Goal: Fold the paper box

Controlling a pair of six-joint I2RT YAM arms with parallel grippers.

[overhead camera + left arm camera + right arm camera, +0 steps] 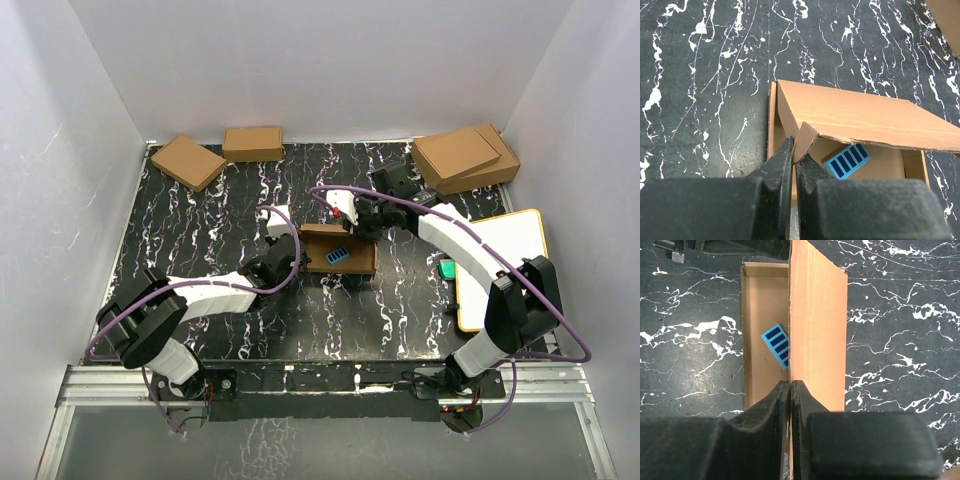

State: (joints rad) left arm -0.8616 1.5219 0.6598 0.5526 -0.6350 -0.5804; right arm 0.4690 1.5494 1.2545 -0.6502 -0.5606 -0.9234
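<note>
The paper box [338,250] lies open in the middle of the black marbled mat, a brown cardboard tray with its lid half raised. Inside it rests a light blue card with dark blue stripes [847,161]. My left gripper [794,155] is at the box's left end, shut on the corner tab of the lid [865,115]. My right gripper [790,387] comes in from the right and is shut on the edge of the lid panel [817,325], which stands nearly upright over the tray floor [762,305]. The striped card [777,344] shows beside that panel.
Two small closed brown boxes [188,161] [252,143] lie at the back left. Two larger stacked brown boxes [466,157] sit at the back right. A white board with a yellow rim [500,262] and a green object [447,268] lie to the right. White walls enclose three sides.
</note>
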